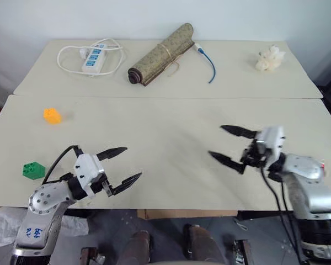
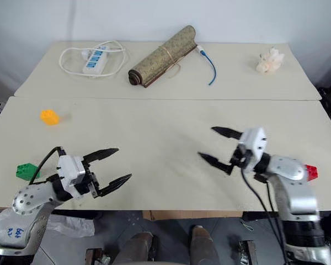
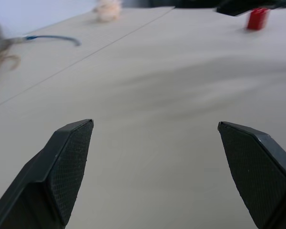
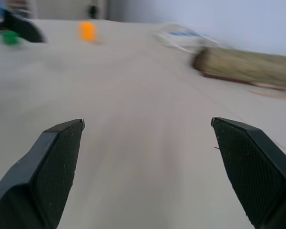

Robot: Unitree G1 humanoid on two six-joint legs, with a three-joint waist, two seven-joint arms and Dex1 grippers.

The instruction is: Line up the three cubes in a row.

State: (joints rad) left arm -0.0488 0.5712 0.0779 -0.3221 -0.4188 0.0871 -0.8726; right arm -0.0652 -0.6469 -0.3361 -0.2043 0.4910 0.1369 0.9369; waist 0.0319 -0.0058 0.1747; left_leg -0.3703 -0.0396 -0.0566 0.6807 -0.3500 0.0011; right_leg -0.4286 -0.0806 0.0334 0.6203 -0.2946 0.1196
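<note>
Left eye view: left pincer (image 1: 123, 164) and right pincer (image 1: 224, 144) hover level, released, angled inward.

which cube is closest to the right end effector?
The red cube, at the table's near edge beside the right arm. The green cube and yellow-orange cube sit far across on the left side.

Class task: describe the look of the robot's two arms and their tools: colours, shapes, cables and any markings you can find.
Both arms are silver-grey metal with rounded joints. Each ends in a white block carrying a tool with two black, tapering, pointed fingers: the left tool and the right tool. The finger pads are finely textured. Black cables loop along each forearm. The left arm bears blue handwritten marks near its base.
</note>
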